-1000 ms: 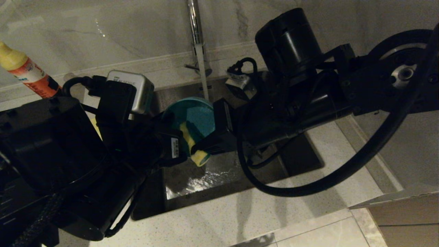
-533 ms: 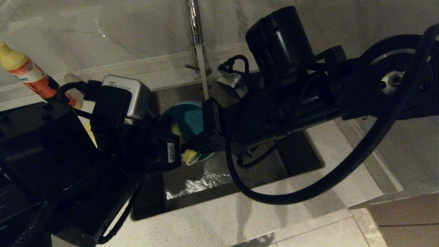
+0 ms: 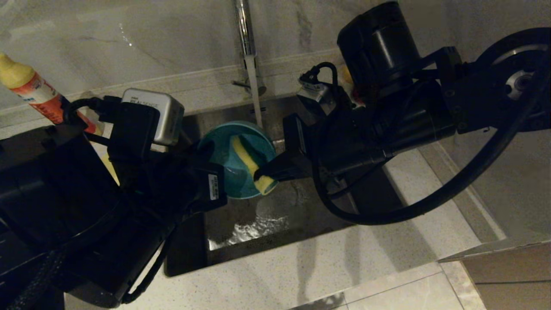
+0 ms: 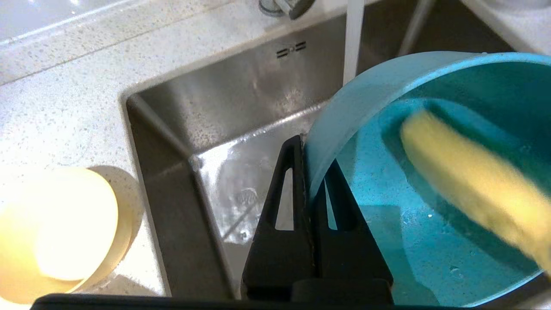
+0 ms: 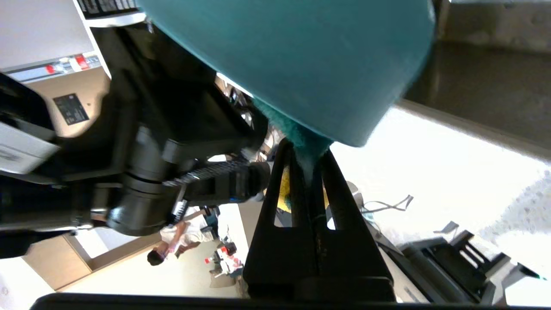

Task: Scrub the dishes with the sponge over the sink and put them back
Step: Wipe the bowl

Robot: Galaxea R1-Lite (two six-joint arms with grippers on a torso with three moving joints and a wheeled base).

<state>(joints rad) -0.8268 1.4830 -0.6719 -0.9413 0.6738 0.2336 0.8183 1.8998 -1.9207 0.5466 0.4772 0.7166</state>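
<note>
A light blue bowl [image 3: 224,150] hangs tilted over the sink [image 3: 275,215], its mouth facing up toward the head camera. My left gripper [image 4: 311,160] is shut on the bowl's rim, one finger outside and one inside. My right gripper [image 3: 260,175] is shut on the sponge [image 3: 252,163], whose yellow foam lies across the bowl's inside [image 4: 430,241]. In the right wrist view the sponge's green face [image 5: 303,144] sits between the fingers under the bowl's wall [image 5: 301,56]. A pale yellow bowl [image 4: 56,228] stands on the counter left of the sink. No pink bowl is in view.
Water runs from the chrome tap [image 3: 244,30] in a stream [image 3: 257,103] just behind the bowl into the wet basin. A bottle with a yellow cap [image 3: 36,92] stands on the counter at the far left. Speckled counter [image 3: 301,267] borders the sink's front and right.
The right arm swung left, pushing the sponge deeper into the bowl, then back right. The sponge now lies across the bowl's middle. The left arm shifted only slightly.
</note>
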